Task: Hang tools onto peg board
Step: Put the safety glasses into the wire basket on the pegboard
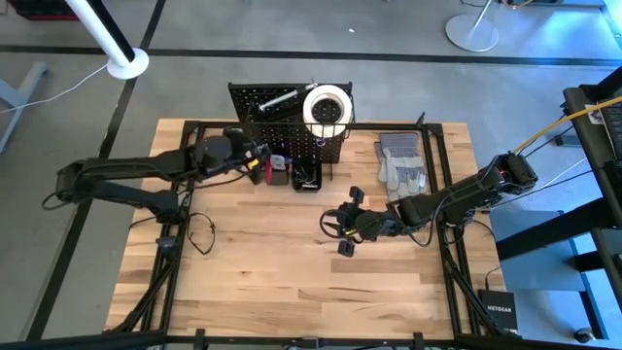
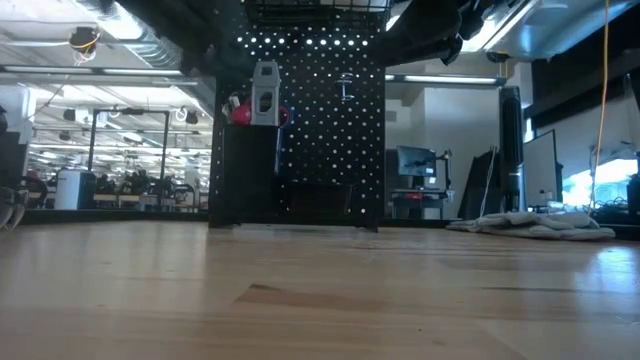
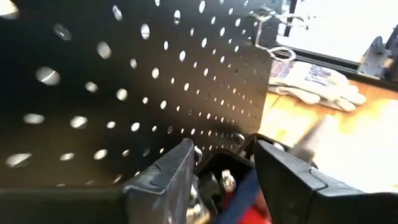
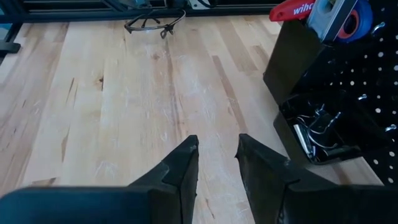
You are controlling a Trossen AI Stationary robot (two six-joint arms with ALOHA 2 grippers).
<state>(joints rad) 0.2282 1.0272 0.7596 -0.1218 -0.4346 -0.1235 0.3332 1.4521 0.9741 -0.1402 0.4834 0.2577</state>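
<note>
The black peg board (image 1: 287,115) stands upright at the table's far side, with a white tape roll (image 1: 328,105) in its wire basket. My left gripper (image 3: 224,171) is right in front of the board (image 3: 155,81), over the black bins at its foot (image 1: 277,173), and is part open. My right gripper (image 4: 217,149) hovers over bare wood near the table's middle (image 1: 337,226), open by a narrow gap with nothing between its fingers. A low bin (image 4: 317,134) holds silver metal pieces. My left gripper has a red tool in the bin beyond its two open fingers, with a silver metal part (image 3: 225,180) and a blue part (image 3: 245,186) showing in the gap. The fingers point toward the peg board's face. They have no tool between them yet.
Grey work gloves (image 1: 400,163) lie on the table right of the peg board. A pair of safety glasses (image 4: 149,23) rests on the wood toward the left side. A tall black bin (image 2: 245,170) stands at the board's foot, with red and grey things at its top (image 2: 262,98).
</note>
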